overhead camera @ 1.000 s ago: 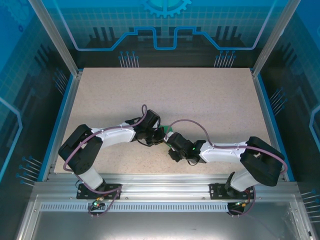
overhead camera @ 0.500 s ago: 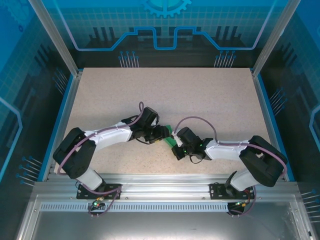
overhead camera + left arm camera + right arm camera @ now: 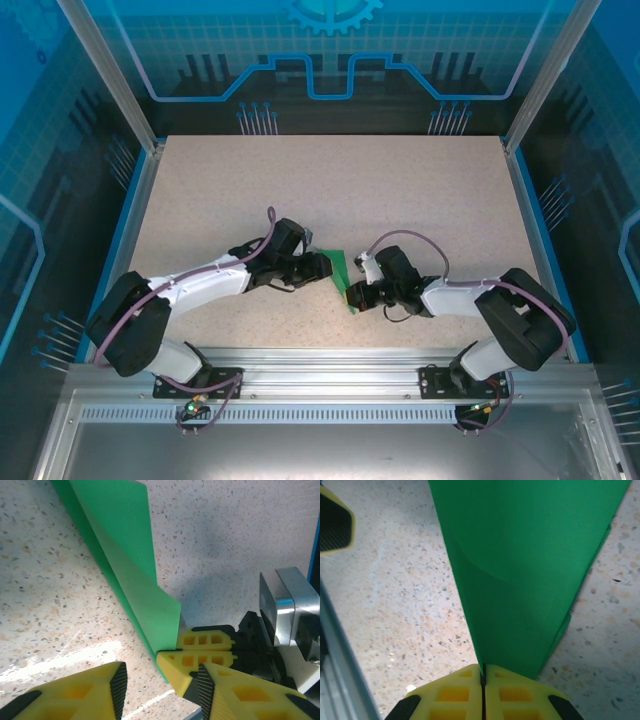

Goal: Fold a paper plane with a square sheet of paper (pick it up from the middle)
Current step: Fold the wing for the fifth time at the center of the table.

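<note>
Desk [image 3: 400,190] near edge: I've just parted my left claw [image 3: 322,268], so only my right claw [image 3: 483,672] pinches the half-folded green sheet [image 3: 125,555].

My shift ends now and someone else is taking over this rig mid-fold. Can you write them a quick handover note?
Right tool: shut, pinching one end of the green paper.
Left tool: open, beside the paper, holding nothing.
Paper: between the two tools, over the front middle of the table.
Done: the sheet is folded into overlapping layers with a long crease.
Left: the remaining folds; it does not yet look like a finished pointed plane.
</note>
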### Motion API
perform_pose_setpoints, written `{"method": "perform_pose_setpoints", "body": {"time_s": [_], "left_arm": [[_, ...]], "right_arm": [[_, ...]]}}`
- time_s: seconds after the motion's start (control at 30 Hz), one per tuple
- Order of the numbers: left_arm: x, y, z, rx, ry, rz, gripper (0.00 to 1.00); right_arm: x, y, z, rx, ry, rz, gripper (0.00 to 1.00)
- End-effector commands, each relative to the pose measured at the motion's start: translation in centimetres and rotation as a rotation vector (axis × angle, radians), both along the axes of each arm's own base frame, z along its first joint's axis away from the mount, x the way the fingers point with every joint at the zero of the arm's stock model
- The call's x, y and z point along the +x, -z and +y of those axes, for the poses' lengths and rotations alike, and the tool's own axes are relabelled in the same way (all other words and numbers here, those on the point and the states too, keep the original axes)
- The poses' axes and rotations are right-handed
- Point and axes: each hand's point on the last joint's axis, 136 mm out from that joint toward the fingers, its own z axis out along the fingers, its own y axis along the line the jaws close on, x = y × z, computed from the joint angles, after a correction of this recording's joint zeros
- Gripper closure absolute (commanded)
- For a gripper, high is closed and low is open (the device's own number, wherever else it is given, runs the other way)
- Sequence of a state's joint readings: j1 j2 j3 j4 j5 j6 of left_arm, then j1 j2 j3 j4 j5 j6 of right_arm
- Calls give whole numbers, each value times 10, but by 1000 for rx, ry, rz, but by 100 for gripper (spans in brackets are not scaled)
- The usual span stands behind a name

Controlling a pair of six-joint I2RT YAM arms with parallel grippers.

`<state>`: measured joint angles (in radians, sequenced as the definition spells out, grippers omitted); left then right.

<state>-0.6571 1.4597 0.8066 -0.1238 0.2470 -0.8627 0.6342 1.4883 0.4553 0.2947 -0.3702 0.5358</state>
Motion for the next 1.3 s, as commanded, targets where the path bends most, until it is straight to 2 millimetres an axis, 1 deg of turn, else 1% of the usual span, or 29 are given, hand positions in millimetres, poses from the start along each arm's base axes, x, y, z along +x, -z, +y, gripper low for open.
{"method": "perform_pose_setpoints", "body": {"time_s": [0.0, 0.2, 0.3, 0.43, 0.73, 0.87, 1.0, 1.07, 1.13, 1.27], "left_arm": [[1, -6, -15, -68, 55, -23, 59], [6, 2, -32, -102, 94, -9, 59], [8, 8, -35, -95, 97, 3, 59], [8, 9, -37, -96, 106, 3, 60], [8, 6, -25, -68, 77, -50, 60], [10, 3, -13, -46, 30, -93, 60], [12, -8, 2, -37, -27, -169, 60], [13, -15, 12, -23, -60, -214, 57], [15, -19, 22, -5, -96, -255, 51], [14, -29, 34, -26, -138, -335, 31]], "right_arm": [[-3, -5, 7, 89, -24, 64, 93], [0, -2, 5, 114, -2, 106, 93], [2, -1, 2, 114, 10, 114, 93], [1, 2, 0, 99, 16, 117, 92], [2, 8, -4, 68, 31, 125, 91], [2, 10, -5, 62, 37, 129, 91], [2, 11, -6, 59, 42, 130, 91], [2, 12, -6, 58, 43, 132, 91], [2, 13, -7, 57, 48, 134, 91], [2, 11, -6, 70, 56, 137, 91]]}}
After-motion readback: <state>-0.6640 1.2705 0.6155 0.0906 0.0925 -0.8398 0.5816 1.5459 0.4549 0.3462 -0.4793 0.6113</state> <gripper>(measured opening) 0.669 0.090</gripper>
